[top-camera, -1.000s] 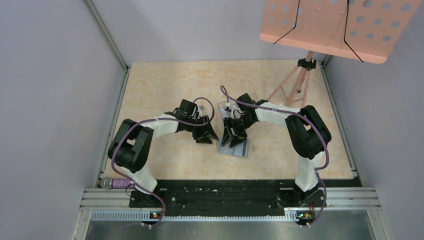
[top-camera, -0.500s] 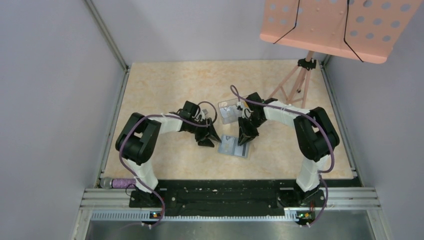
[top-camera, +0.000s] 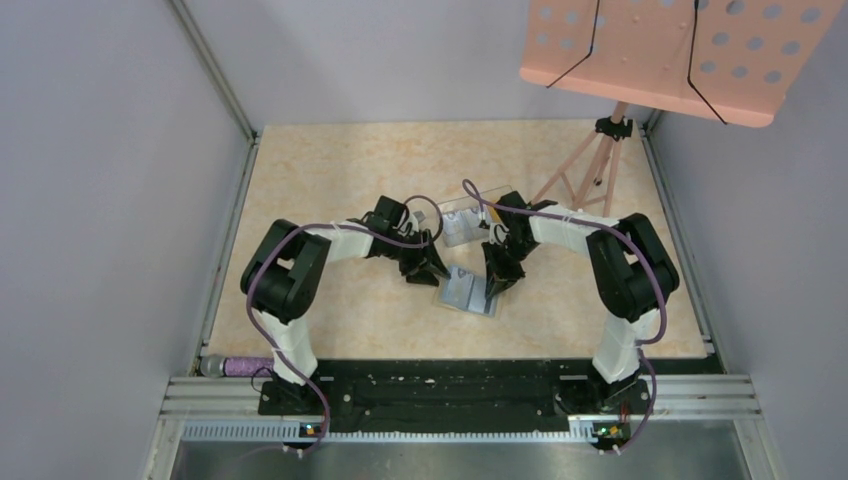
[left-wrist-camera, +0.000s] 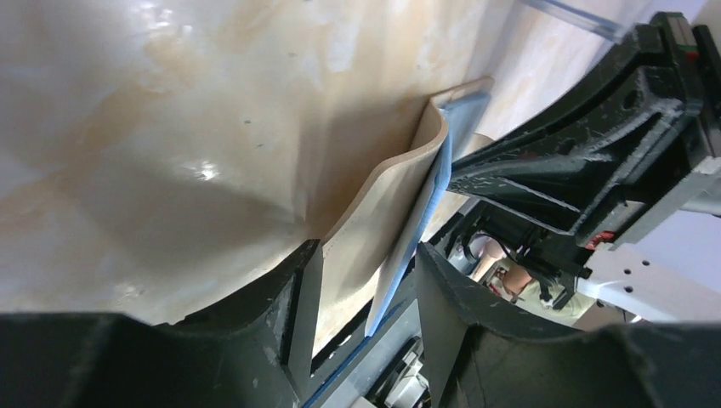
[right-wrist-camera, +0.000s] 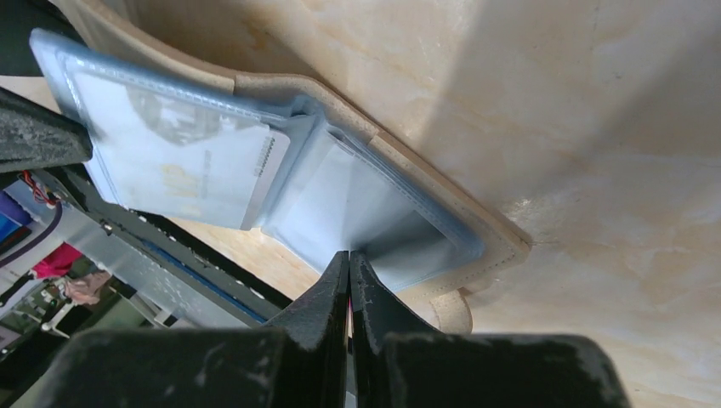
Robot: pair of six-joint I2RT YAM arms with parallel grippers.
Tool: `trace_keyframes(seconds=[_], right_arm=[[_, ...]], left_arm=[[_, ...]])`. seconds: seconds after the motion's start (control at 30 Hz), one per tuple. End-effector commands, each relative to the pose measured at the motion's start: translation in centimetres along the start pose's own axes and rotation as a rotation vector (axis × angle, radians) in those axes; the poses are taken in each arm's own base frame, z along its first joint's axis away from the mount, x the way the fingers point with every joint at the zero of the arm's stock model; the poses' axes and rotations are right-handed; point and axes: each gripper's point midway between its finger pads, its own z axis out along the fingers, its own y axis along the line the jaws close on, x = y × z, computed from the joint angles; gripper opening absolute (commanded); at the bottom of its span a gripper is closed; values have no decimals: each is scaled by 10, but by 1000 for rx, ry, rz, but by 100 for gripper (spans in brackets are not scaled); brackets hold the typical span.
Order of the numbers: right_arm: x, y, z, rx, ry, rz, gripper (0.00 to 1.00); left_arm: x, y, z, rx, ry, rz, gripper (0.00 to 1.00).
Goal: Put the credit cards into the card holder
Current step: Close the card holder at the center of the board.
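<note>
Open card holder (top-camera: 466, 292) on the counter (top-camera: 330, 170), blue lining up, long axis left to right.
Left claw (left-wrist-camera: 361, 285) straddles its raised left flap; right claw (right-wrist-camera: 349, 263), closed and empty, tips on the lining; clear box (top-camera: 458, 221) just behind.

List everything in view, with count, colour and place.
card holder: one, tan with blue-grey lining, open at table centre
credit card: one visible, silvery, in its pocket
clear box: one, transparent, behind the card holder
music stand: one, salmon-pink, far right corner
cylinder: one, purple, near left edge
table: one, beige marbled
left end effector: one, black, part open around the card holder's flap
right end effector: one, black, shut, tips on the lining
</note>
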Motion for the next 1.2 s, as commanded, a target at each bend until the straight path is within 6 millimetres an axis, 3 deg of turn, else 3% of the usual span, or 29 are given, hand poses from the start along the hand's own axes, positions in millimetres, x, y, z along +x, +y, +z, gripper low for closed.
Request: trace_keyframes(seconds=[0.0, 0.37, 0.53, 0.83, 1.17], right_arm=[[8, -23, 14, 82, 31, -19, 0], [5, -17, 10, 63, 25, -23, 0], [0, -12, 2, 59, 7, -25, 0], [-11, -11, -33, 145, -77, -4, 3], [-15, -23, -76, 150, -174, 61, 15]], left_arm=[[6, -53, -10, 173, 22, 110, 47], [22, -71, -15, 188, 48, 163, 44], [33, -91, -2, 256, 127, 189, 47], [47, -118, 28, 333, 216, 219, 47], [52, -119, 50, 327, 281, 217, 52]])
